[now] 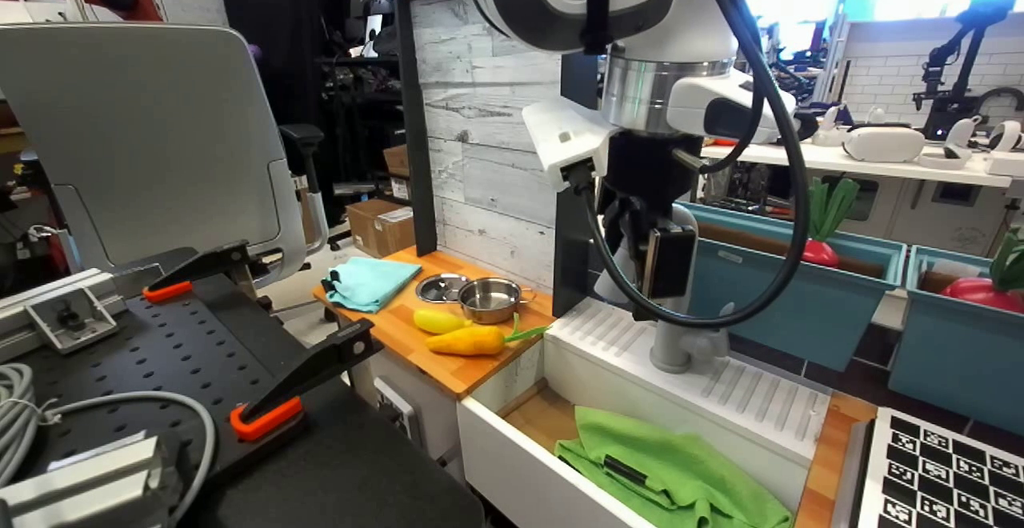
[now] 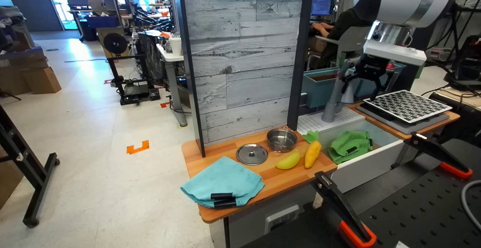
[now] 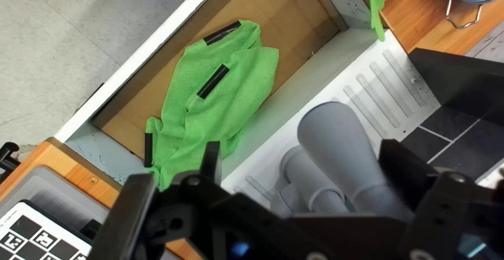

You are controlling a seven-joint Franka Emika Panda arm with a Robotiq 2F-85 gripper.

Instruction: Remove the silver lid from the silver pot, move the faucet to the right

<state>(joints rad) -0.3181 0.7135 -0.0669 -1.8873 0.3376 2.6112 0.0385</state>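
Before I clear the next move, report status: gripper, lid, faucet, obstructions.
Gripper open, by the faucet; contact unclear. Lid off, lying beside the pot. Green cloth in the sink, seemingly no obstruction.

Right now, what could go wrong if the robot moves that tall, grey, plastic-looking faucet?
In the wrist view, the tall grey faucet shows off-centre within the open, two-fingered black end effector, so it might get bumped or gripped crookedly.
In an exterior view, the thick, black, rubbery cable loops in front of the faucet, so it might snag; how close it is, I can't tell.
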